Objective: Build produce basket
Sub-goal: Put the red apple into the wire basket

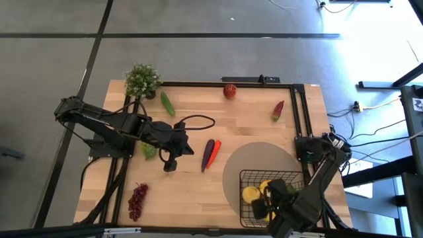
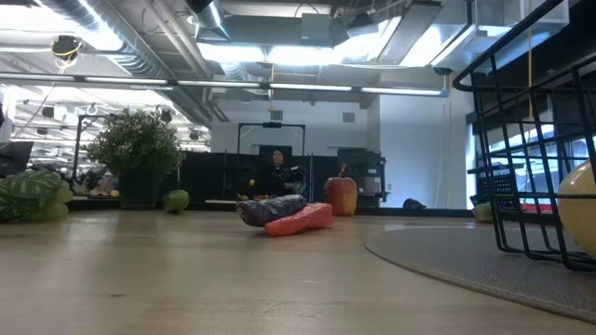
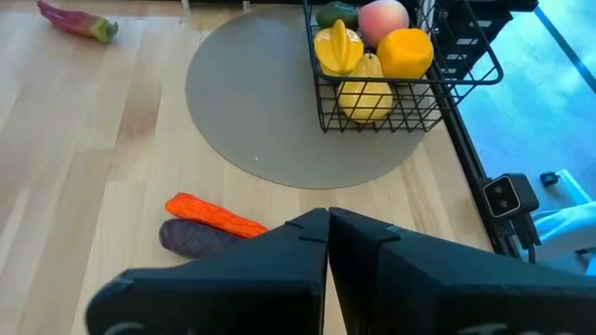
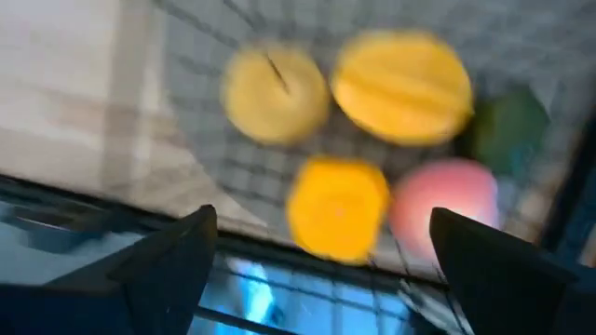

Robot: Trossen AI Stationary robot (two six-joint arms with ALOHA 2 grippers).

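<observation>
This is looking like a robotics lab set in an open, industrial office floor. Exposed silver ducts (image 2: 140, 42) and long strip lights (image 2: 307, 86) are running across the bare ceiling. A wooden table (image 1: 198, 188) framed in black rails (image 1: 301, 112) is standing on a grey floor, with cables (image 1: 370, 106) trailing off past the right gripper (image 1: 277, 201), on the side away from the left gripper (image 1: 170, 163). Far beyond both, a person (image 2: 277, 170) is sitting at a desk among dark equipment racks (image 2: 358, 177). Plastic toy produce is lying scattered beside a potted plant (image 1: 142, 80).
</observation>
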